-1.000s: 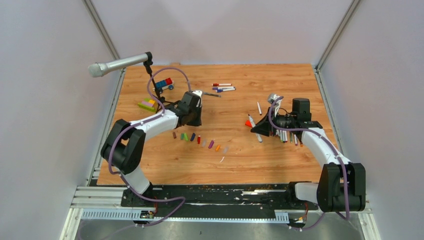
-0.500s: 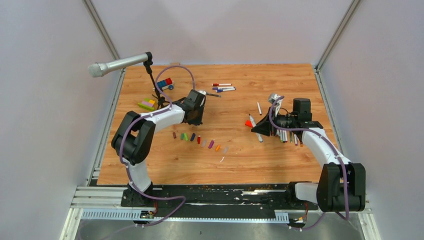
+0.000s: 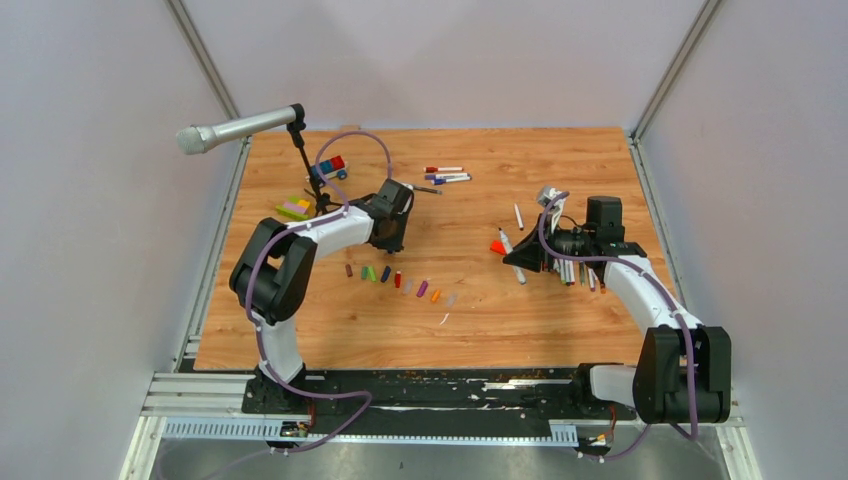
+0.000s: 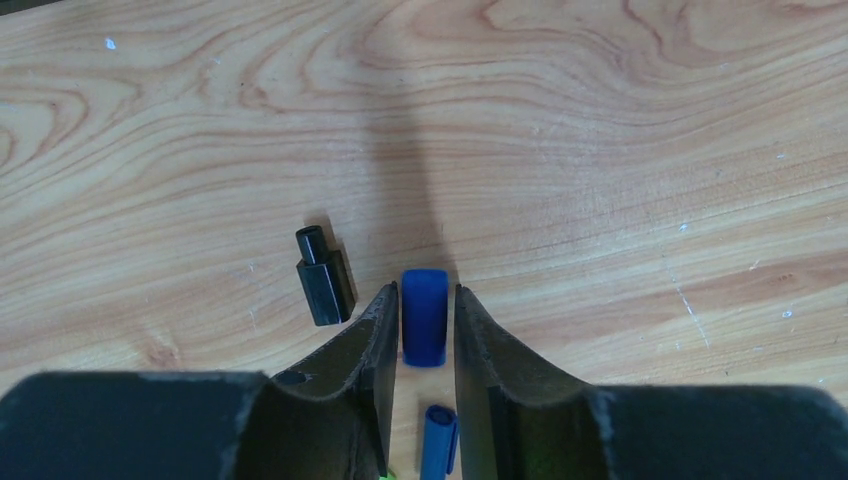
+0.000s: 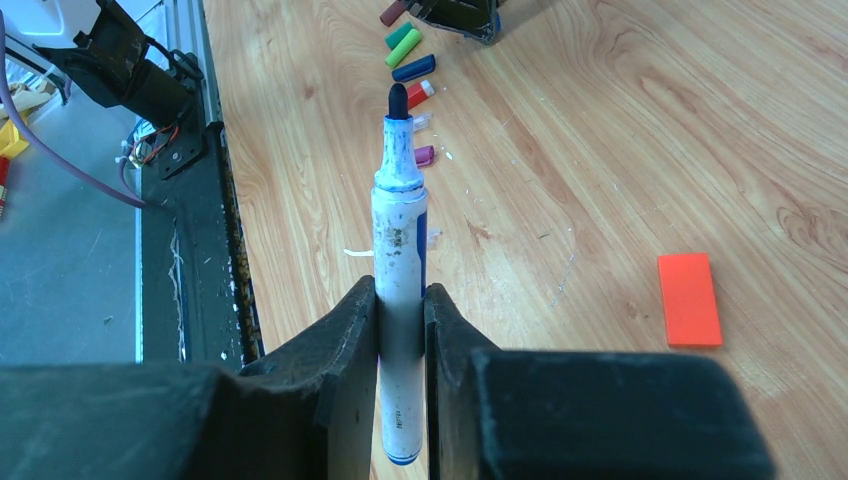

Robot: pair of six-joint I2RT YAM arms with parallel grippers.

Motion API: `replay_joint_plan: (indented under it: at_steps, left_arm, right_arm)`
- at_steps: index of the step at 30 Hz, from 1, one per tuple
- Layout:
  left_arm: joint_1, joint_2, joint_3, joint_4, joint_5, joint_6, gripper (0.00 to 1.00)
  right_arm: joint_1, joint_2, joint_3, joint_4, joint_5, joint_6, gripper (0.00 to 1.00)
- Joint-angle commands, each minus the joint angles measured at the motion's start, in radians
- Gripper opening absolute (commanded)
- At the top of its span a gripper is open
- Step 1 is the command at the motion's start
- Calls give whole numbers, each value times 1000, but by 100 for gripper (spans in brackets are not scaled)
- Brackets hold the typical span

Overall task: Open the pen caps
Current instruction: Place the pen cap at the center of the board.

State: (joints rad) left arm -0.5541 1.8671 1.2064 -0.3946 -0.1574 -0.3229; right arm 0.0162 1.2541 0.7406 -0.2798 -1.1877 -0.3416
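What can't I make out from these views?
Left wrist: second blue piece, cut off by the bottom edge.
Top: pens by the right pincer, partly under the arm.

Loose blue cap (image 4: 425, 315) beside black cap (image 4: 322, 278); uncapped pen (image 5: 400, 250) (ink-smeared).

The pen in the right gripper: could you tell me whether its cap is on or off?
Off. The pen clamped in the right gripper shows a bare dark tip in the right wrist view.
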Motion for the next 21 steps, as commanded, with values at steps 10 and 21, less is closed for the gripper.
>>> replay_joint_plan:
  at_steps: [10, 21]
  left_arm:
    - [2, -94, 22, 3, -7, 24, 36]
    - [2, -484, -220, 159, 71, 23, 57]
  right_arm:
    - [-54, -33, 21, 12, -9, -25, 0]
    - [-76, 2, 101, 51, 390, 87, 0]
